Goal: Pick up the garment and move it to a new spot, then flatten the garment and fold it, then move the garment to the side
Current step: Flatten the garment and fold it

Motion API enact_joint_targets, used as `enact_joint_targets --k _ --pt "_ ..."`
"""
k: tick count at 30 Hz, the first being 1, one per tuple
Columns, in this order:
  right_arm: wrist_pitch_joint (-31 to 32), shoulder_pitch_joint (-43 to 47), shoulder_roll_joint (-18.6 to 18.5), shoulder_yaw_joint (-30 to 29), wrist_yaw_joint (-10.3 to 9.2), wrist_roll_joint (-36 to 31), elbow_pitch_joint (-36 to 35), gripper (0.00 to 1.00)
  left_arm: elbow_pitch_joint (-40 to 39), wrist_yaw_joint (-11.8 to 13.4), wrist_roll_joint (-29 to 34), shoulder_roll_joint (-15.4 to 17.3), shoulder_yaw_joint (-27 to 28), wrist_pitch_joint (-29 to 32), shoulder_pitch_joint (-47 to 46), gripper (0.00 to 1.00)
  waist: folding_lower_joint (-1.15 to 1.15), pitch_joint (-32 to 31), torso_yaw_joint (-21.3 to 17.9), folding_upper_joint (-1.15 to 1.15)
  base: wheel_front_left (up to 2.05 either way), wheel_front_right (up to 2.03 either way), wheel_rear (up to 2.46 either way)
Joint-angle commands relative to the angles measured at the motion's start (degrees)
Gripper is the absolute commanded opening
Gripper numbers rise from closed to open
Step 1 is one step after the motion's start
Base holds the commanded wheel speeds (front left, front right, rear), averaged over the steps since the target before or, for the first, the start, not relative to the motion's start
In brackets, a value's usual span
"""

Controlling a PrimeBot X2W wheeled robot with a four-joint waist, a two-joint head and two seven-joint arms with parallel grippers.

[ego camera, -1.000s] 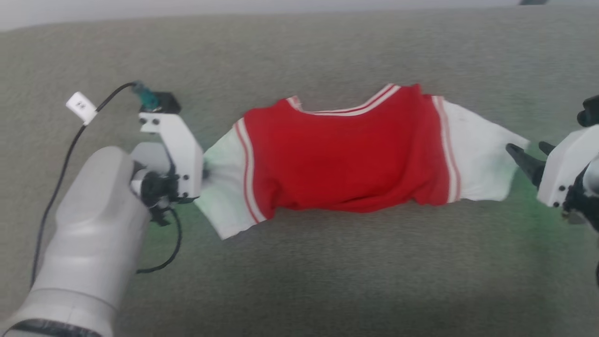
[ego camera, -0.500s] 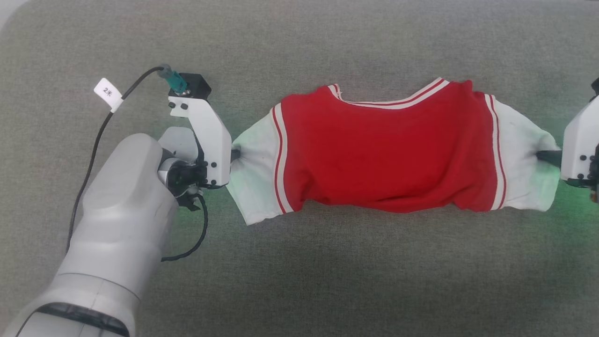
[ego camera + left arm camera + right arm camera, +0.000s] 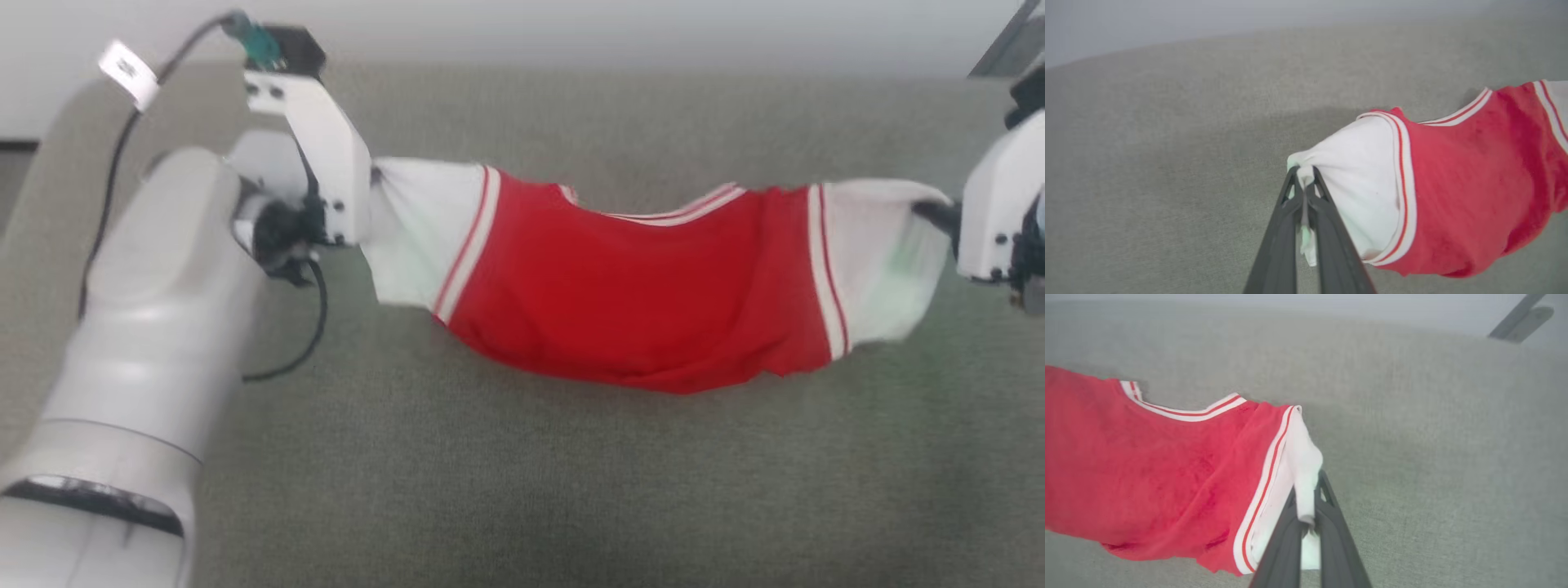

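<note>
Pinching the tip of one white sleeve, the left gripper (image 3: 1301,175) was clamped tight on the garment (image 3: 637,310), both dark fingers pressed over a fold of cloth. The red body sagged between the arms; whether its hem touched the grey fabric surface (image 3: 522,490) could not be told. The right gripper (image 3: 1308,494) was likewise closed on the other sleeve. Grey surface stretched wide before the garment, its far edge close behind.
</note>
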Motion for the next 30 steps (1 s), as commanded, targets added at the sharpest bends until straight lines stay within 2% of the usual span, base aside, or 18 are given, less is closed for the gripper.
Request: enact_joint_targets --k 1,14,22,30 --pt "-0.9 -1.5 0.1 0.8 -0.02 -0.4 -1.4 0.00 -0.8 0.0 0.0 1.2 -0.1 0.3 -1.3 0.00 0.00 -3.8 -0.9 0.00 0.00 0.00 0.00" --pt "-2.1 -11.1 2.8 6.5 -0.02 -0.7 -7.3 0.00 -6.4 1.6 -1.4 4.9 2.2 1.7 -7.5 0.00 0.00 -13.9 -4.0 0.00 0.00 0.00 0.00" --pt "-5.0 -16.7 4.5 9.0 -0.02 0.6 -7.0 0.00 -10.4 2.9 -1.3 6.5 2.7 2.5 -10.0 0.00 0.00 -15.2 -4.6 0.00 0.00 0.00 0.00" --pt "-11.5 -20.6 5.6 10.1 -0.03 -0.7 -1.9 0.00 -12.1 3.2 0.8 8.1 2.4 -1.5 -11.6 0.00 0.00 -14.0 -5.0 0.00 0.00 0.00 0.00"
